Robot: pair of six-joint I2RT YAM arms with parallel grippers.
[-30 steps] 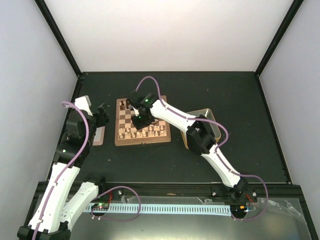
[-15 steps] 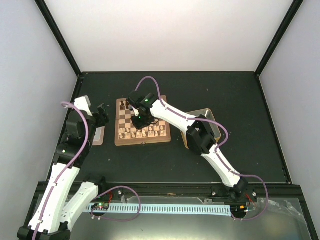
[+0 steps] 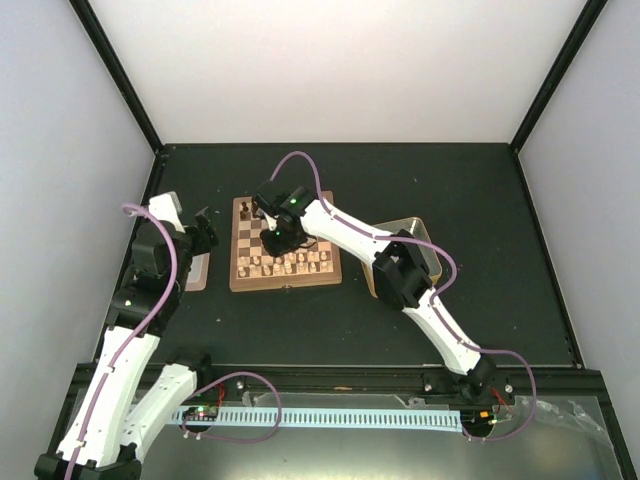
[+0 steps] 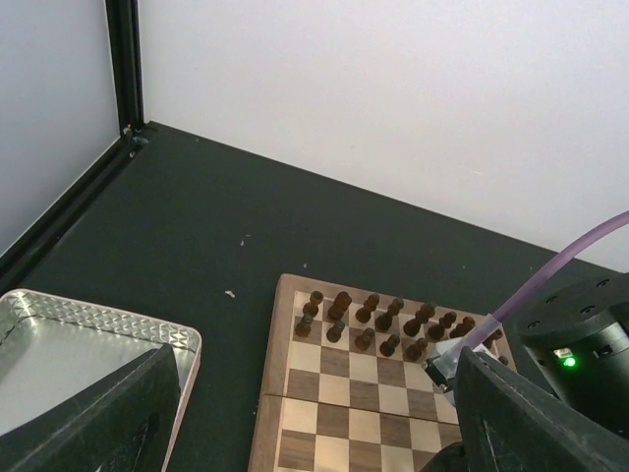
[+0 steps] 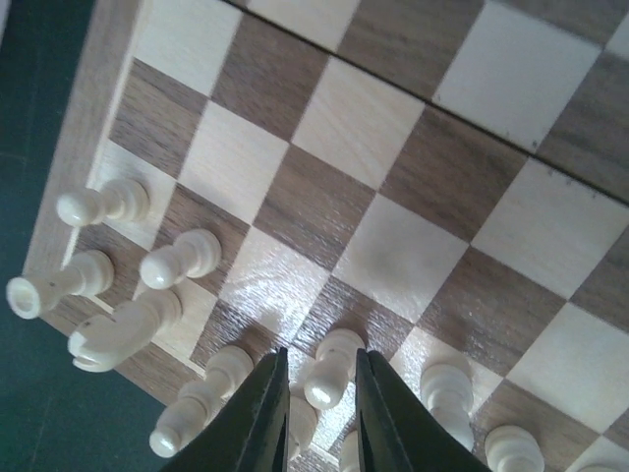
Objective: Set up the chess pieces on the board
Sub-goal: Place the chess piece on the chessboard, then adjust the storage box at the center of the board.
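Note:
The board (image 3: 284, 284) lies left of centre on the black table. Pale chess pieces (image 5: 182, 258) stand in two rows at its near edge, and dark chessmen (image 4: 393, 320) line the far side. My right gripper (image 5: 319, 393) hangs low over the pale rows. Its jaws are parted narrowly around an upright pale pawn (image 5: 332, 369) that stands on the board, with a gap on the pawn's left. My left gripper (image 4: 314, 433) is open and empty, held left of the board above a metal tin (image 4: 69, 344).
A second gold-rimmed tin (image 3: 428, 250) sits right of the board, partly under the right arm (image 3: 400, 275). The black frame posts and white walls close in the table at the back and sides.
The right jaws have parted slightly from the pale pawn, which stays standing on its square. The left arm has not moved.

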